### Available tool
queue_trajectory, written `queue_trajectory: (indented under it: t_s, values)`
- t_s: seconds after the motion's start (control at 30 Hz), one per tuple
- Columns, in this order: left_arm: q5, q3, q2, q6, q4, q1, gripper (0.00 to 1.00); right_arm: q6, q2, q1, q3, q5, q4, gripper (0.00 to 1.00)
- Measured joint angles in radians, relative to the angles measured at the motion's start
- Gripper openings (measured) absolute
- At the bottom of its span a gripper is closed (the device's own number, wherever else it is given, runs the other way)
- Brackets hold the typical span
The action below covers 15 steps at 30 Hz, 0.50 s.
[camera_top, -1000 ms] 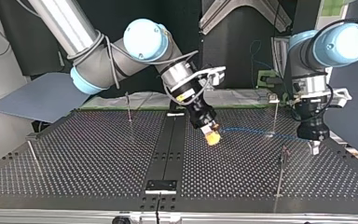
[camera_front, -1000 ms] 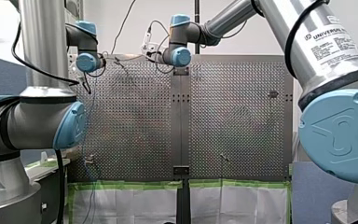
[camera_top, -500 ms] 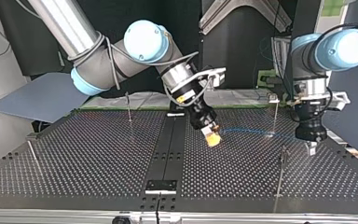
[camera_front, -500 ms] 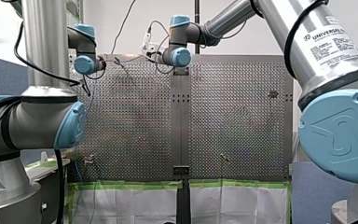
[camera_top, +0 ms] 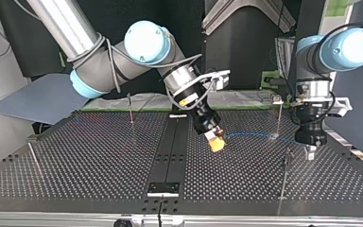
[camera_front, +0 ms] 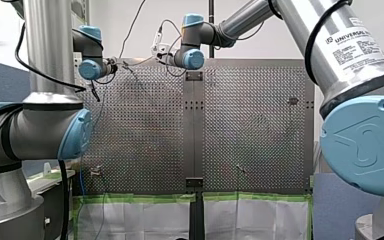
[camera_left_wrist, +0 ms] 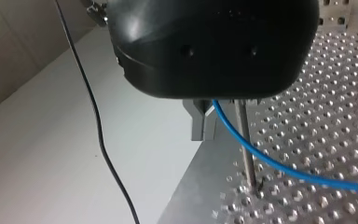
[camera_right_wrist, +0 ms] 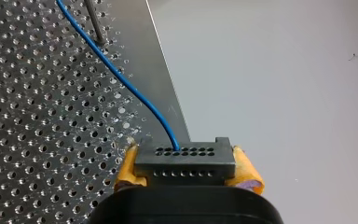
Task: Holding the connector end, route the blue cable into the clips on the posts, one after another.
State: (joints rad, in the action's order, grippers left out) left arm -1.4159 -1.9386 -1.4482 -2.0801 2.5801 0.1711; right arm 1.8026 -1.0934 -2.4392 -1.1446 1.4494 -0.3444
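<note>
Only legible text: "UNIVERSAL ROBOTS" on the white label [camera_front: 354, 46] on my right arm's silver tube [camera_front: 300, 25], front view. Several lines of finer print sit under it (too small to read). The yellow sticker [camera_top: 185, 100] on that arm's wrist in the top view carries print that cannot be read.

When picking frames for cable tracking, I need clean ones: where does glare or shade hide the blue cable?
Right wrist view: blue cable evenly lit, plain against the table, down to the connector. Left wrist view: plain too, below my dark left tool. Top view: faint among the table's glints. Front view: hardly visible.
</note>
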Motion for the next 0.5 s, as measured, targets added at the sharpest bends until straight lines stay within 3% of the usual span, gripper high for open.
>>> queue_trajectory:
  t_s: [0.23, 0.5]
  values:
    - [0.006, 0.000, 0.007, -0.007, -0.012, 0.001, 0.00, 0.003, -0.001, 0.000, 0.003, -0.002, 0.003, 0.00]
    - [0.015, 0.000, 0.005, -0.053, -0.061, 0.008, 0.00, 0.010, -0.001, 0.000, 0.006, -0.003, 0.000, 0.00]
